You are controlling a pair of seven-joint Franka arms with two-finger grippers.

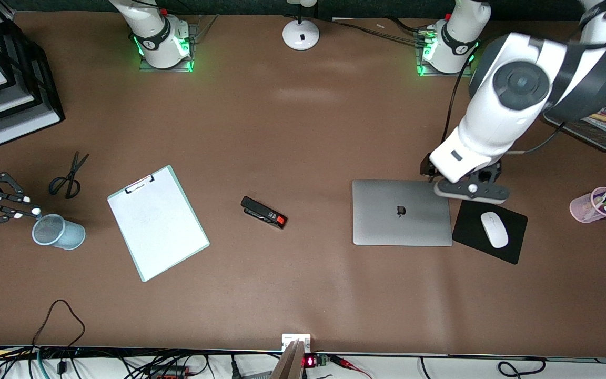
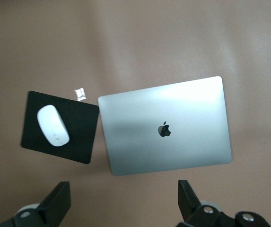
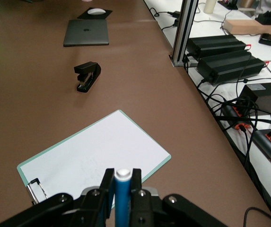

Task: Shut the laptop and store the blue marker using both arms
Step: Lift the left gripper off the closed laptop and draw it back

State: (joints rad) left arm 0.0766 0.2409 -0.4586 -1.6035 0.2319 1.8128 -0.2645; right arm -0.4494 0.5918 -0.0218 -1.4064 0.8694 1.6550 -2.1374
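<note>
Resting shut, laptop lies flat on the desk; marker sits pinched in the right claw.

Left claw hangs above the laptop's edge and the black mouse pad, fingers spread wide, nothing between them. White mouse on the pad, just beside the claw. Right claw is over the desk at the right arm's end, beside a clear cup, clamped on the blue marker, white end up. Clipboard below it, stapler between clipboard and laptop.
</note>
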